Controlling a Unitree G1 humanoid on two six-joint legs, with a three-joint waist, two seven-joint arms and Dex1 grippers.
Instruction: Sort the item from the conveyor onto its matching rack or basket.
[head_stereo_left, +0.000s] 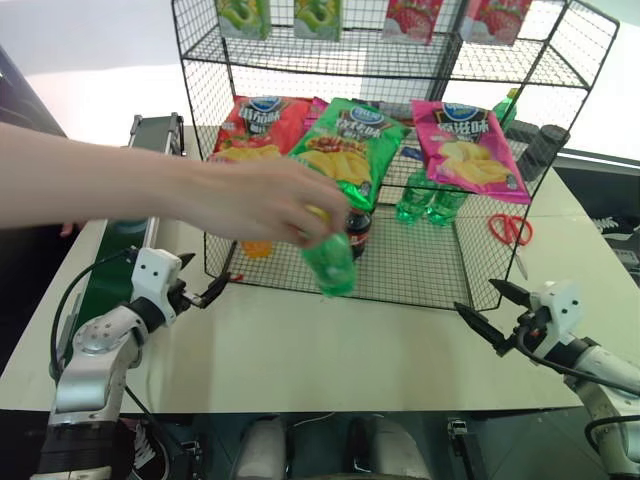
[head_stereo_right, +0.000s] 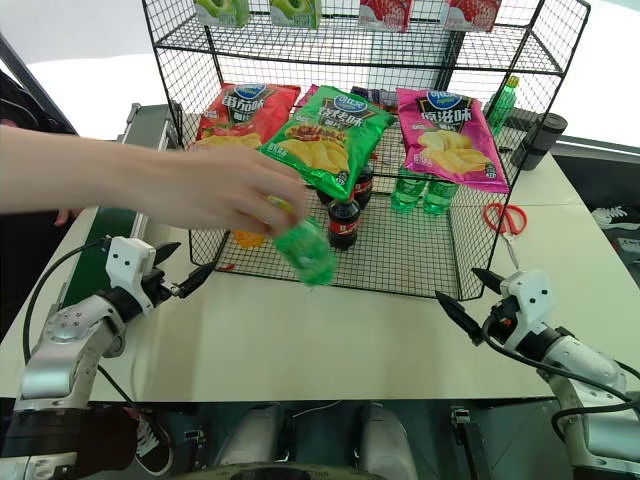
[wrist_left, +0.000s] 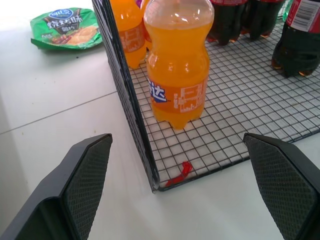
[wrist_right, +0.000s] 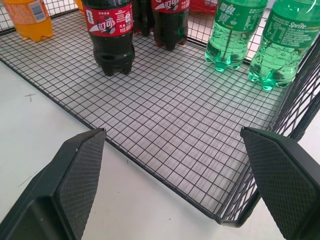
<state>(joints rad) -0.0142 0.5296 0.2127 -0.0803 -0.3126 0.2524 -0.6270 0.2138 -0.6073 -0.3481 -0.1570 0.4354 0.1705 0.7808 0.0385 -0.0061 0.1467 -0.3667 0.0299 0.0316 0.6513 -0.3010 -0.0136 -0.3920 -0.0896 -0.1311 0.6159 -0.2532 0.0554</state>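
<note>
Person's hand (head_stereo_left: 262, 203) holds the green soda bottle (head_stereo_left: 331, 262) over the front edge of the wire rack (head_stereo_left: 420, 262); both grippers released and empty.

The bottle hangs tilted, yellow cap up inside the fingers, base toward 5 o'clock, just above the rack's bottom tier. One conveyor (head_stereo_left: 118, 270) runs along the table's left side at 9 o'clock. Left gripper (head_stereo_left: 211, 290), jaws spread, points at the rack's front-left corner; right gripper (head_stereo_left: 496, 308), jaws spread, points at the front-right corner from 4 o'clock. On the bottom tier: two green bottles (wrist_right: 234, 31) standing together at 1 o'clock, three orange bottles (wrist_left: 178, 65), at least three cola bottles (wrist_right: 111, 34). Three chip bags hang mid-rack: one red (head_stereo_left: 262, 128), one green (head_stereo_left: 347, 147), one pink (head_stereo_left: 468, 150). One pair of red scissors (head_stereo_left: 511, 230) lies right of the rack.
</note>
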